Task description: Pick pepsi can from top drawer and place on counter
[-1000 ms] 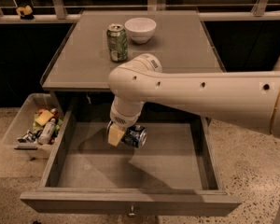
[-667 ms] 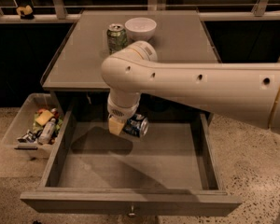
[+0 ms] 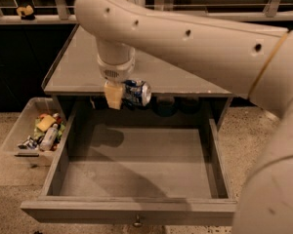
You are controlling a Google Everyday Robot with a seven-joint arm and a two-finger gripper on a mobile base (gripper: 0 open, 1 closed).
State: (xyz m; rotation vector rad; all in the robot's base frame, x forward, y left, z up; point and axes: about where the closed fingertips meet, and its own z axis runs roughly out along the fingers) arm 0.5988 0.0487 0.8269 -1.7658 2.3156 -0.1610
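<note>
On my screen the jaws hang above the back part of the top drawer (image 3: 133, 209), level with the front edge of the desk (image 3: 75, 67) that sits over the drawer. They are clenched on the pepsi can (image 3: 137, 92). I can see one tan finger pad (image 3: 113, 95) pressed against the can's left side; the other pad is hidden behind the can. The can lies on its side in that grip, its silver end turned to the right and its blue body with white markings facing me. It is lifted clear of the drawer floor, touching neither the drawer nor the desk as far as I can tell.

The drawer is pulled wide open toward me, grey wood with a flat front and a small metal knob (image 3: 136, 223) at the middle of that front. A shadow falls on the drawer floor below the jaws.

The cream-coloured arm (image 3: 195, 38) sweeps in from the right of the drawer, crosses over the desk and bends down at the wrist above the drawer's back edge.

Just beside the drawer's left wall, on the speckled floor (image 3: 239, 130), stands a clear plastic bin (image 3: 17, 126) holding a jumble of small packets and a bottle.
</note>
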